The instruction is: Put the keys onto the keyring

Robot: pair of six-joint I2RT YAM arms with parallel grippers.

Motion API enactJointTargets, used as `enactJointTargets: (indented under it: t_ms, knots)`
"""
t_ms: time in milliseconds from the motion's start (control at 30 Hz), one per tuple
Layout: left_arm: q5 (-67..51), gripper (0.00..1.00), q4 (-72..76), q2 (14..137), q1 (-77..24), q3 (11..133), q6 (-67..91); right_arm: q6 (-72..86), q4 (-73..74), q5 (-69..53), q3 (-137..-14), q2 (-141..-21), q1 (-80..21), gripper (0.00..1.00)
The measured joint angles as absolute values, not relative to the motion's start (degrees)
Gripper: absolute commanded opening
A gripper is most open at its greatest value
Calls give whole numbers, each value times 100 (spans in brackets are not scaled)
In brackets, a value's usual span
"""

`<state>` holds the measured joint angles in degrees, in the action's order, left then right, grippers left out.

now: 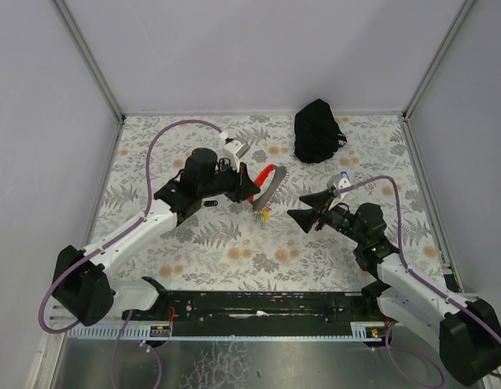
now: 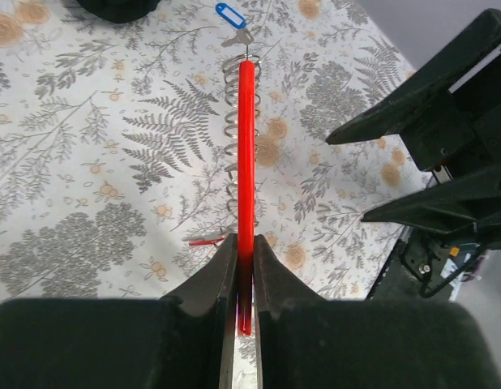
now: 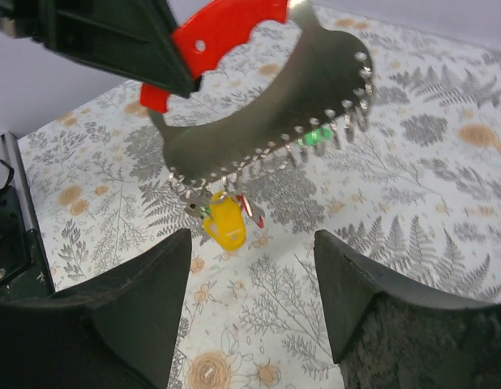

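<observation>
My left gripper (image 1: pixel 250 191) (image 2: pixel 245 243) is shut on the keyring's red strap (image 2: pixel 247 154) and holds it above the table. The strap (image 3: pixel 226 28) carries a silvery curved coil (image 3: pixel 267 130), from which a yellow tag (image 3: pixel 224 228) and a small red tag (image 3: pixel 254 209) hang. A green tag (image 3: pixel 318 135) shows at the coil's edge; I cannot tell whether it is attached. The blue key (image 2: pixel 231 15) lies on the table beyond the strap's far end, and also shows in the top view (image 1: pixel 345 177). My right gripper (image 1: pixel 297 207) (image 3: pixel 250 267) is open and empty, facing the keyring.
A black pouch (image 1: pixel 318 130) sits at the back right of the floral tablecloth (image 1: pixel 194 251). A black rail (image 1: pixel 259 304) runs along the near edge. My right gripper's fingers (image 2: pixel 421 105) fill the right of the left wrist view.
</observation>
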<state>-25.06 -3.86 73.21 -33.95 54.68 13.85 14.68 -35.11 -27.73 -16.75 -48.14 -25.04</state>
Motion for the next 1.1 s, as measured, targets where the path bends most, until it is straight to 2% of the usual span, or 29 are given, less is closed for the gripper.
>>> enactJointTargets:
  t_ms: [267,467,833,1100]
  knots:
    - [-2353,0,-1376,7323,-3395,5948,764,580,-5127,-2744,-1385,-5741,-3284,53]
    - [-2185,0,-1756,7323,-3452,6128,550,-137,-6077,-2279,-1160,-6477,-4010,45]
    - [-1999,0,-2080,7201,-3826,6128,526,-554,-8145,-1706,-727,-7787,-4318,29]
    - [-1918,0,-2093,7131,-4007,6128,532,-617,-8768,-1573,-657,-8014,-4517,29]
